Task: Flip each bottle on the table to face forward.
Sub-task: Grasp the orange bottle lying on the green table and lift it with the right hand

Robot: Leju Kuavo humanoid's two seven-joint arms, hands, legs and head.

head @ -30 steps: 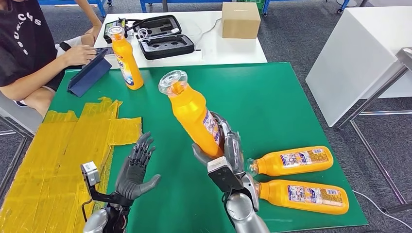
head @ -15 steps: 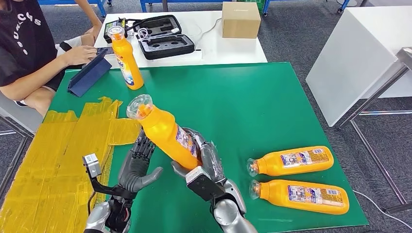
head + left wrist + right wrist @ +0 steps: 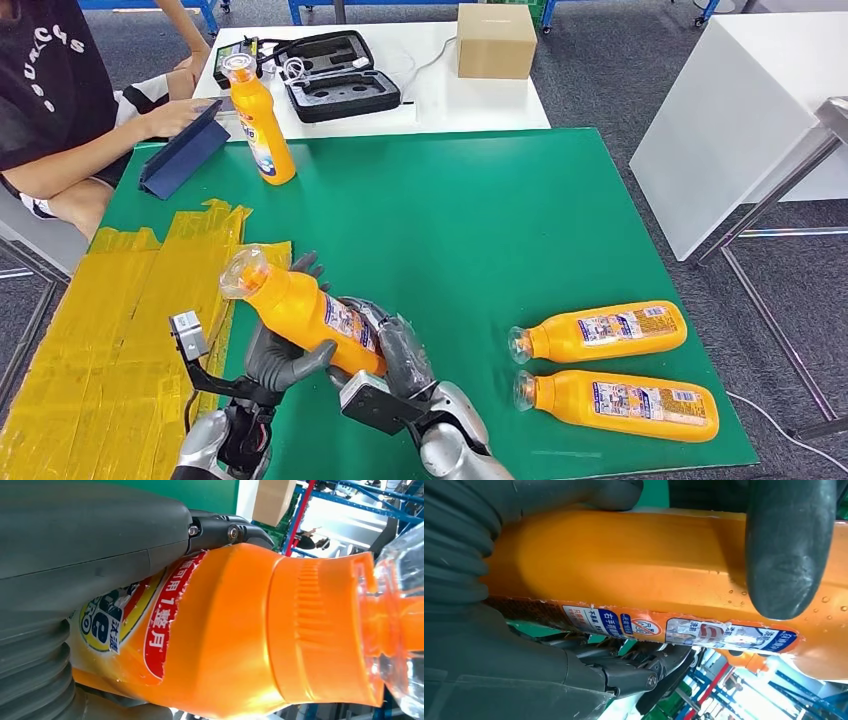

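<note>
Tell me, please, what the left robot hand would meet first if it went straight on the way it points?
Probably the tilted orange plastic bottle itself: the left robot hand already touches its underside, while the right robot hand grips its lower body.

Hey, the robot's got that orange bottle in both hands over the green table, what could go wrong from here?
1. The held bottle sits tilted between the right hand and left hand; droplets show on its surface in the right wrist view, so it might slip during a handover.
2. Its clear cap leans out over the yellow tape patch; a drop could send it rolling.
3. Two lying bottles rest near the table's front edge, so a swinging right arm might knock them.
</note>
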